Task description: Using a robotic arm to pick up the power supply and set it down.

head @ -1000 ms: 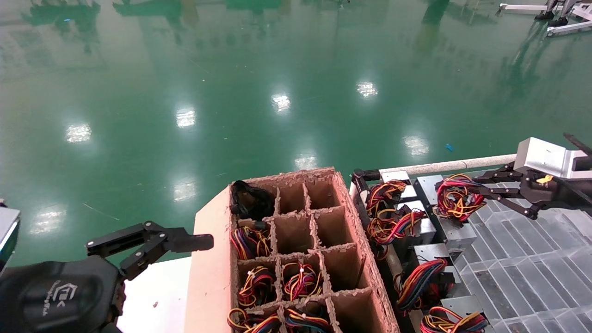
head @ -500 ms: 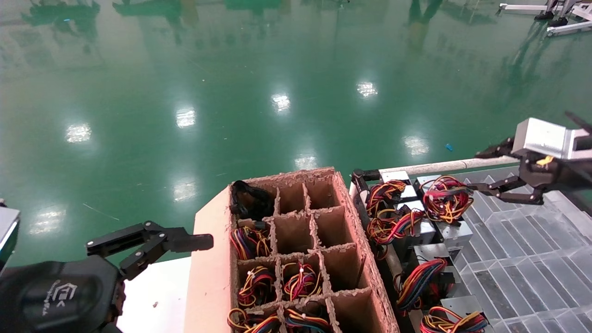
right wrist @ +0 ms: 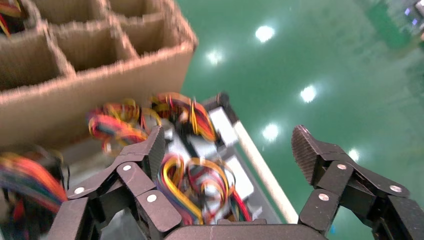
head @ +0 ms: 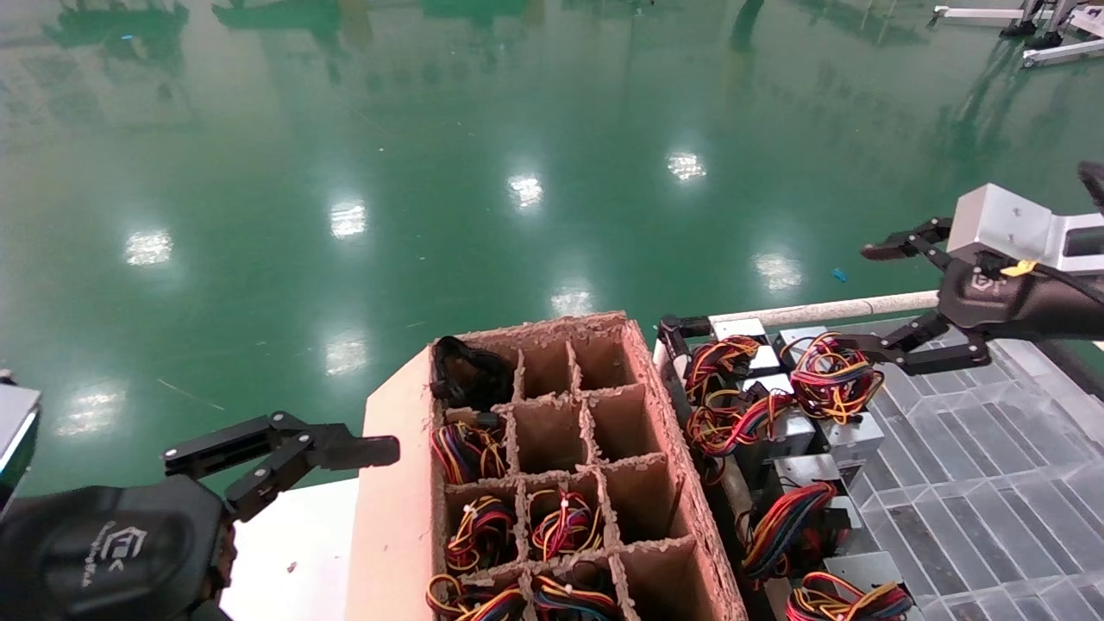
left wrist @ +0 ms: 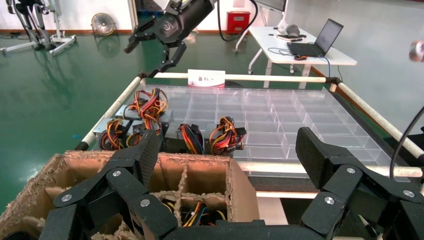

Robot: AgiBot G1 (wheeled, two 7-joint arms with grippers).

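The power supply, a small grey metal box with a looped bundle of red, yellow and orange wires, rests at the far-left corner of the clear compartment tray. My right gripper hangs open just above it; nothing is between its fingers. Its lower finger is close over the wires. In the right wrist view the same wires lie below the spread right gripper. My left gripper is parked open, low beside the cardboard box; the left wrist view shows the left gripper holding nothing.
A brown cardboard divider box stands centre, several cells holding wired supplies. More supplies line the tray's left edge. A white rail borders the tray's far side. Green floor lies beyond.
The right gripper has let go of the wire bundle and risen up and away from it. The power supply now lies on the tray. The left arm has not moved.
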